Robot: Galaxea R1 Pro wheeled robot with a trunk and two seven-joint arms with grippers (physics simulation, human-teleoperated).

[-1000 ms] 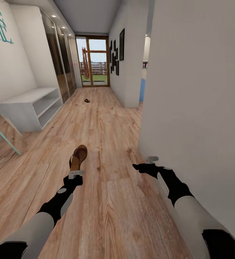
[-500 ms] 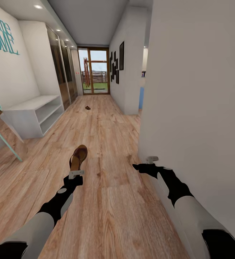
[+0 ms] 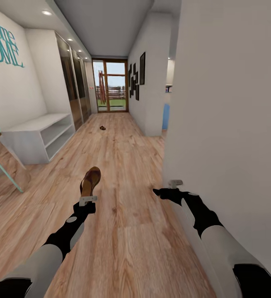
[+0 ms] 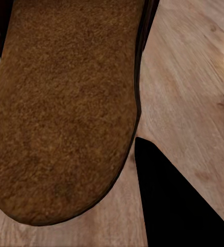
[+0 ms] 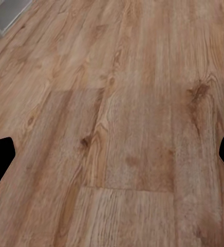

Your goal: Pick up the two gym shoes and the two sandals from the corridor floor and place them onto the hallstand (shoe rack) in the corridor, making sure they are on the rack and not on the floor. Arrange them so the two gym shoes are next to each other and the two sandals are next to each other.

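Observation:
My left gripper (image 3: 88, 196) is shut on the heel end of a brown sandal (image 3: 90, 180), which I hold out in front of me above the corridor floor (image 3: 127, 165). The left wrist view looks closely at its tan footbed (image 4: 66, 103), with one dark finger (image 4: 184, 211) beside it. The other sandal (image 3: 102, 128) lies far down the corridor on the floor. The hallstand (image 3: 40, 136), a low white unit with two open shelves, stands against the left wall. My right gripper (image 3: 175, 183) is open and holds nothing, over bare planks (image 5: 112, 154). The gym shoes are out of view.
A white wall (image 3: 226, 124) runs close along my right arm. A teal-framed mirror (image 3: 1, 161) leans at the near left. Mirrored wardrobe doors (image 3: 75, 89) follow the hallstand, and a glass door (image 3: 110, 85) closes the corridor's far end.
The whole picture has slid downward and a little right, so the camera has moved. Both arms and the held sandal keep the same place in the view.

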